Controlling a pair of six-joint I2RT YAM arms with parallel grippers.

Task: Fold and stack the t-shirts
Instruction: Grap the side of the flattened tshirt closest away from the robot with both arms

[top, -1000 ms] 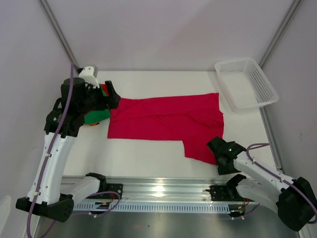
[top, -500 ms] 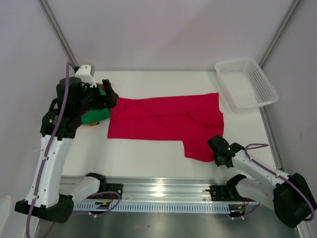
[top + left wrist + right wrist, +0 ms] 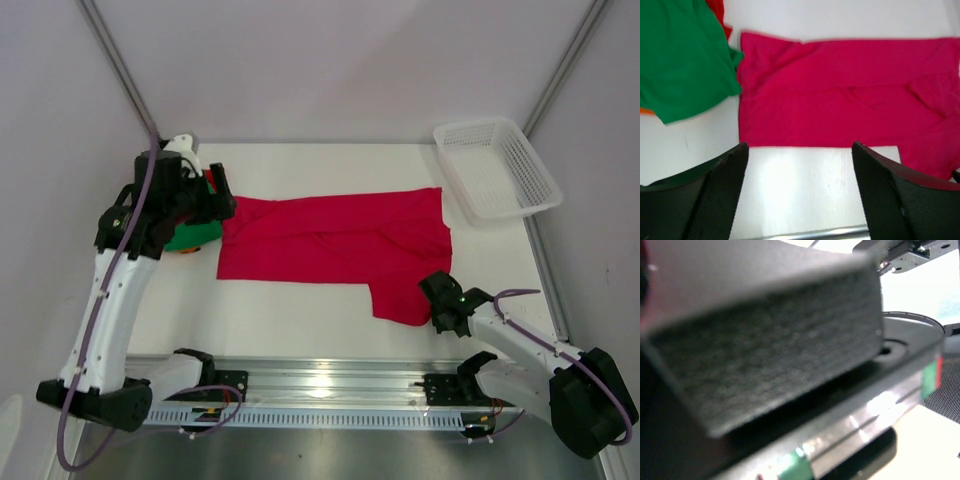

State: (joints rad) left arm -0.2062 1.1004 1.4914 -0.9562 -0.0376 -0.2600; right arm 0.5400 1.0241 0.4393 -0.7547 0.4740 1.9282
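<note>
At the near right corner of the white table (image 3: 290, 312), my right claw (image 3: 437, 297) is down against the flap of the crimson t-shirt (image 3: 330, 240) that juts towards me. Its fingers are pressed together. My own wrist camera shows only a blurred dark pad, so I cannot tell whether cloth is caught between them.

The shirt lies flat across the middle of the table, its long axis running left to right. A green t-shirt (image 3: 680, 60) is bunched just beside its left edge, with slivers of red and orange cloth under it. A white mesh basket (image 3: 497, 168) sits well apart at the far right.

I judge this step to be folding that flap over the body of the shirt. To do it well, I should check the pinch holds, lift only enough to clear the table, and carry the flap over so the edges line up, without dragging the whole shirt.

My right arm lies low along the near edge. My left arm stands tall and bends over, and my left claw (image 3: 799, 165) hangs spread wide above the shirt's left edge, holding nothing.
</note>
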